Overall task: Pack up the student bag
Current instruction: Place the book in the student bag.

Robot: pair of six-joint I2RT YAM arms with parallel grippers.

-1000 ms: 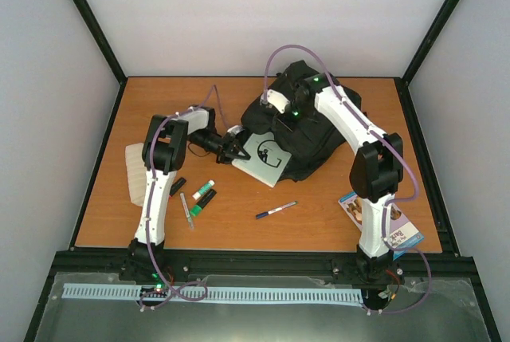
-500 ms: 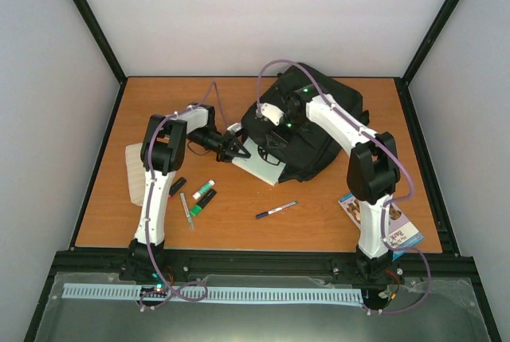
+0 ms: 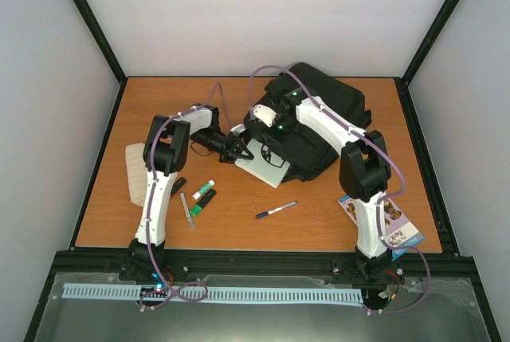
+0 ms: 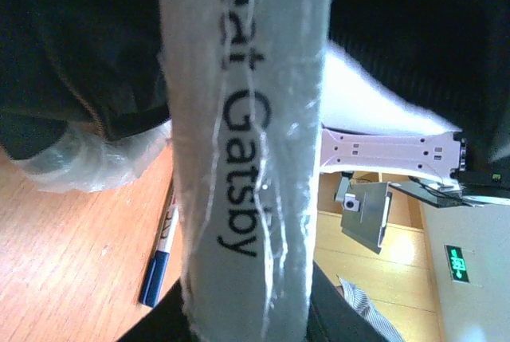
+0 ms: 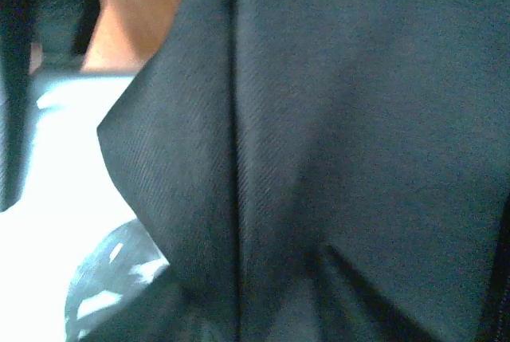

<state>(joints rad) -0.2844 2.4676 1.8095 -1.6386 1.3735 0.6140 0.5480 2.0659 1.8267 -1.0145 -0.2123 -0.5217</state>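
Observation:
The student bag, a big black backpack, lies at the back right of the table. My left gripper is shut on a white, plastic-wrapped book; the book's far edge is tucked under the bag's near-left side. In the left wrist view the book's spine reads "Gatsby" and runs up from between my dark fingers. My right gripper is down on the bag's left edge, just above the book. The right wrist view is filled with black bag fabric, and its fingers are hidden.
A blue-capped pen lies in front of the bag. Green and black markers and another pen sit near the left arm, and a beige object lies further left. A printed booklet rests by the right arm's base.
The right arm has come down at the bag's left edge. The bag has shifted and covers more of the book. The left gripper has hardly moved.

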